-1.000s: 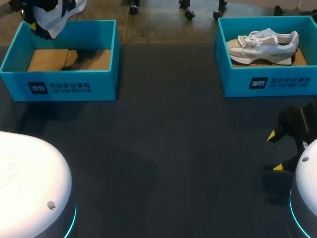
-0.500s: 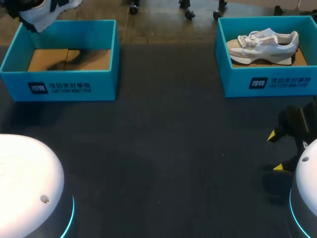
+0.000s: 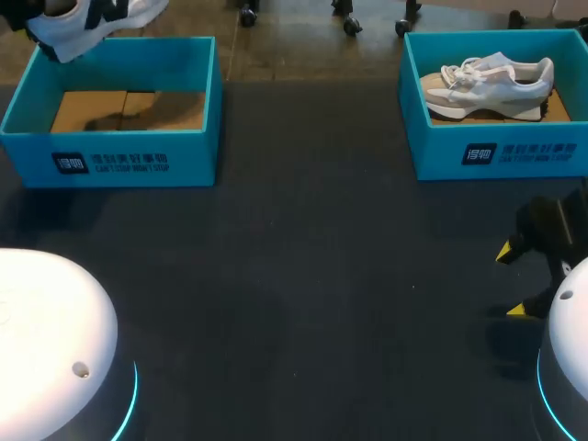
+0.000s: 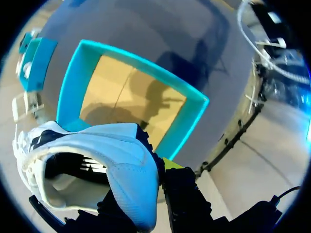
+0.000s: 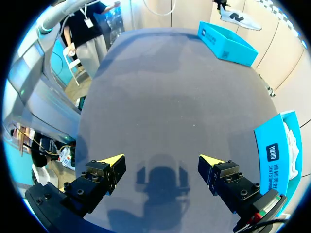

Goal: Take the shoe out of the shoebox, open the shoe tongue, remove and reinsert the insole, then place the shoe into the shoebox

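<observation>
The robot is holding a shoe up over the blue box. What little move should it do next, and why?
Probably carry the shoe toward the middle of the left shoebox and lower it there. The left gripper holds it in the air above the empty left shoebox, and the right gripper is open over the table.

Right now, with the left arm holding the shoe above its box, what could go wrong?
The left gripper pinches the shoe only near its heel, so it may slip or twist. It hangs over the far corner of the left shoebox; a drop could land outside. The right gripper is open and far off, no support.
</observation>
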Robot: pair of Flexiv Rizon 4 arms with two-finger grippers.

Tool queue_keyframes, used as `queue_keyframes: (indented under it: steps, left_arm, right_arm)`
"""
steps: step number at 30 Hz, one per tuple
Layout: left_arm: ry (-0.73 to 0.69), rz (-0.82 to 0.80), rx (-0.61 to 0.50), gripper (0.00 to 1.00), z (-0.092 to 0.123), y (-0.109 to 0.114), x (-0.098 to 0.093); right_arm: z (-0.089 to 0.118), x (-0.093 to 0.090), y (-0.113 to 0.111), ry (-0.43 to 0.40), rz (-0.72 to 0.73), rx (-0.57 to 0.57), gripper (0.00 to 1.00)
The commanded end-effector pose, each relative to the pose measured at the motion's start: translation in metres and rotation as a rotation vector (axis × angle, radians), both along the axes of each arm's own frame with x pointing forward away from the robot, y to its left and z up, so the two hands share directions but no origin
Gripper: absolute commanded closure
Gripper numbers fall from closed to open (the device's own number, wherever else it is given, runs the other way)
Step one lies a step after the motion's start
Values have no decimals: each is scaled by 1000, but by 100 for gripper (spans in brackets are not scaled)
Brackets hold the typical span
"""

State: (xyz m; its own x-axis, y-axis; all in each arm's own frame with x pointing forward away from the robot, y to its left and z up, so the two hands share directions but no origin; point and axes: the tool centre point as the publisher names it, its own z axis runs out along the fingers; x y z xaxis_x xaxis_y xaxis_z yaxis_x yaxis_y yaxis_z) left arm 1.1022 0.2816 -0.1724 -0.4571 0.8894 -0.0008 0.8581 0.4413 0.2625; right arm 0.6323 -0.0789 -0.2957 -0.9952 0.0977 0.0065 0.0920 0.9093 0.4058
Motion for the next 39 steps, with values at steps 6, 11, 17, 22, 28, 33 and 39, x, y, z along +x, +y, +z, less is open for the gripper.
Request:
queue_keyframes:
  steps: [6,11,17,22,28,33,39]
  left_arm:
    - [87,-333,-111,100,-3,34,19]
    - [87,-333,-111,100,-3,34,19]
    - [87,-333,-111,100,-3,34,19]
    - [112,-379,-93,100,-10,33,23]
    - [203,-486,-58,100,-33,38,23]
    - [231,-495,-34,100,-47,41,22]
    - [244,-491,-16,100,-57,46,24]
  right_arm:
    - [0,-1,0,-2,-1,-2,0]
    - [0,-1,0,-2,-1,-2,0]
    - [0,-1,0,-2,-1,-2,0]
    - [0,-1,0,-2,-1,-2,0]
    - [0,-1,0,-2,-1,-2,0]
    - [0,-1,0,-2,-1,-2,0]
    - [0,-1,0,-2,-1,-2,0]
